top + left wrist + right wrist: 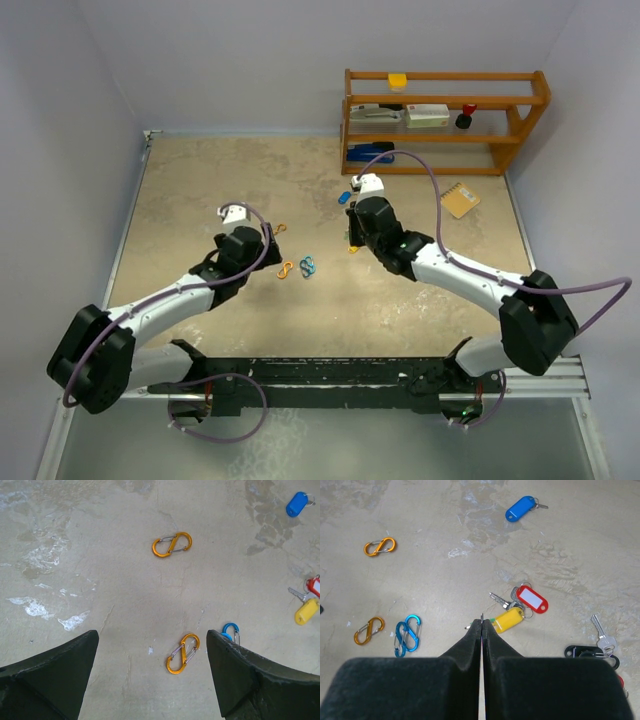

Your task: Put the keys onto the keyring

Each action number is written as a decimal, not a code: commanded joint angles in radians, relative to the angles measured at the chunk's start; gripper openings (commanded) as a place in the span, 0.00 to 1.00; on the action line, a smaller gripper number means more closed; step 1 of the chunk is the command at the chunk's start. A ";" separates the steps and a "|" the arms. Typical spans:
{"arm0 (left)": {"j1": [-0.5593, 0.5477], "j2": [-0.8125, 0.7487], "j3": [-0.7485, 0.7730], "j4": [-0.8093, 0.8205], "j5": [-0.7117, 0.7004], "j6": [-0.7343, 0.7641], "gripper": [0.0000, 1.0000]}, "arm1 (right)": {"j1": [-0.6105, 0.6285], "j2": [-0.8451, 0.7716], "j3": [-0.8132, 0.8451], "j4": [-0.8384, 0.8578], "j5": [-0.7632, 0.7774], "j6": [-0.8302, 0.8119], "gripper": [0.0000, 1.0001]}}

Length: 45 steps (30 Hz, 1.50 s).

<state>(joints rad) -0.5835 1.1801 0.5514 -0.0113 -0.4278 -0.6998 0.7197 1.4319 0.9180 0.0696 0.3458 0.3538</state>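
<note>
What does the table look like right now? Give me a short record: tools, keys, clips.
left tool: open, empty, above an orange clip
right tool: shut, tips beside the yellow-tagged key
red-tagged key: lying against the yellow-tagged key
blue-tagged key: alone, apart from the rest
black-tagged key: apart, at the right wrist view's edge
blue clips: two side by side, next to that orange clip
other orange clip: lying apart

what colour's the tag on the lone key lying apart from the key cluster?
Blue. The lone key's tag shows best in the right wrist view.
</note>
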 commanded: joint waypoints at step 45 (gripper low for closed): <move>-0.184 0.340 0.082 0.106 -0.063 0.202 0.61 | 0.003 -0.090 -0.056 0.027 -0.023 -0.028 0.00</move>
<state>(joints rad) -0.7547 1.5063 0.6010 0.0723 -0.4675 -0.5110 0.7197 1.3819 0.8707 0.0704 0.3218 0.3397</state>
